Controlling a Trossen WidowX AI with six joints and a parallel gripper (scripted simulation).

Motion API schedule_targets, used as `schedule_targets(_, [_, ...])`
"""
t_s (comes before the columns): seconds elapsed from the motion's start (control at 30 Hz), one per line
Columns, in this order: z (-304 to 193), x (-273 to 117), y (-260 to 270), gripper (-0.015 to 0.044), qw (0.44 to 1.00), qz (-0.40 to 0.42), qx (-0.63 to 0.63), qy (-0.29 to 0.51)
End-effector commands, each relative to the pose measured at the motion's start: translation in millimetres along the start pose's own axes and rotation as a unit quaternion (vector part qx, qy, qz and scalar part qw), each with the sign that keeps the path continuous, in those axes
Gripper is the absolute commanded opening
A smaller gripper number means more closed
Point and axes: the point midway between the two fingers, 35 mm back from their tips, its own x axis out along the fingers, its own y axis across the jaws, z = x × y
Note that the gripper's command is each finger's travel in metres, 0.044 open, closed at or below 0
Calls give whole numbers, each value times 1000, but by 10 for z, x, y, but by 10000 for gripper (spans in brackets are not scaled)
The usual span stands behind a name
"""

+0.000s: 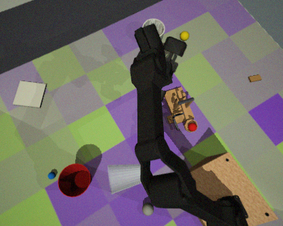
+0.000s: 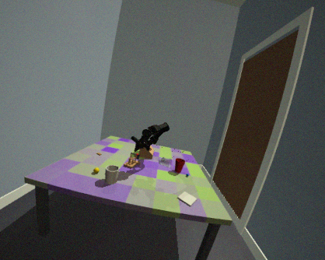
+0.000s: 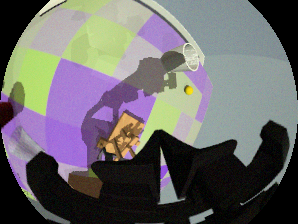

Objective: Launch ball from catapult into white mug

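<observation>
The wooden catapult (image 1: 179, 107) (image 2: 131, 163) (image 3: 126, 129) stands on the chequered table. The red ball (image 1: 192, 126) sits in the cup at the end of its arm; in the wrist view it is hidden. The white mug (image 1: 154, 26) (image 2: 112, 175) (image 3: 191, 57) stands upright at the far end of the table, partly covered by my arm in the top view. My gripper (image 3: 158, 132) is shut with nothing visible between its fingers. It hangs above the table near the catapult; whether it touches the catapult I cannot tell.
A yellow ball (image 1: 184, 36) (image 2: 96, 170) (image 3: 189, 90) lies near the mug. A red cup (image 1: 67, 179) (image 2: 179, 165), a blue ball (image 1: 51, 175), a pale ribbed cup (image 1: 124, 177) on its side, a grey ball (image 1: 147, 208), a white square (image 1: 30, 94), a small wooden block (image 1: 254, 78) and a wooden ramp (image 1: 243, 183) are there.
</observation>
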Motion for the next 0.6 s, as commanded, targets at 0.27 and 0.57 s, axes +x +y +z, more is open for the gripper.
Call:
schedule_targets(0.27, [-383, -3, 569, 0, 981, 15, -166, 96])
schedule_targets(0.57, [-724, -71, 971, 0, 942, 39, -292, 163])
